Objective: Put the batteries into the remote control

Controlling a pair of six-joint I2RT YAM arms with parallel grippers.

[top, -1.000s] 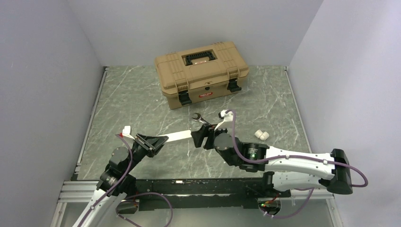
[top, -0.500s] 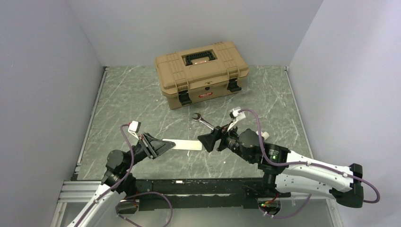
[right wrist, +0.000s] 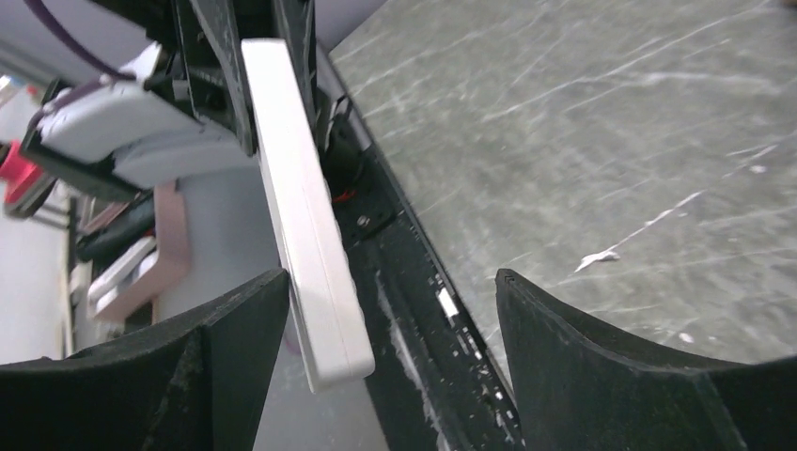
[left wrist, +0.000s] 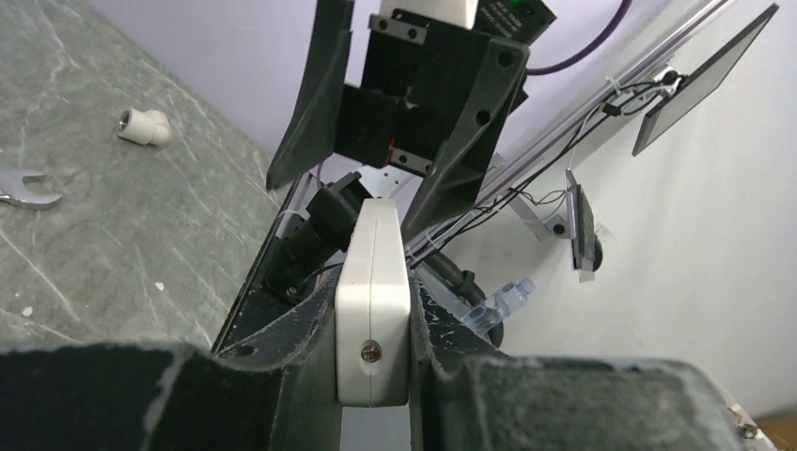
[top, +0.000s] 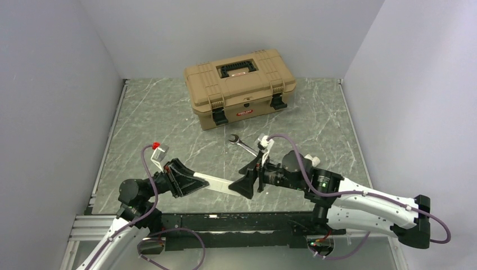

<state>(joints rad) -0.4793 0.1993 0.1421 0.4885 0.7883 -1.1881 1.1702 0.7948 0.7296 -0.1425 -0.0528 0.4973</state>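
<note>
Well, grey marbled tabletop (top: 157, 124), pale walls (top: 56, 84), tan toolbox (top: 239, 84) far back, open stretch left. Near front edge, remote control (top: 216, 183) clamped in left gripper (top: 194, 183), free end between fingers of wide-spread right gripper (top: 241, 181).

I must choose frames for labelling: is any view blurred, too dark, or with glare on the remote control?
Top external: evenly lit, sharp, soft shadows only, no glare on the remote control. Left wrist: the near jaws at the bottom edge are dark and blurred, the remote's end is sharp. Right wrist: jaws dark, remote bright but not washed out, table sharp.
</note>
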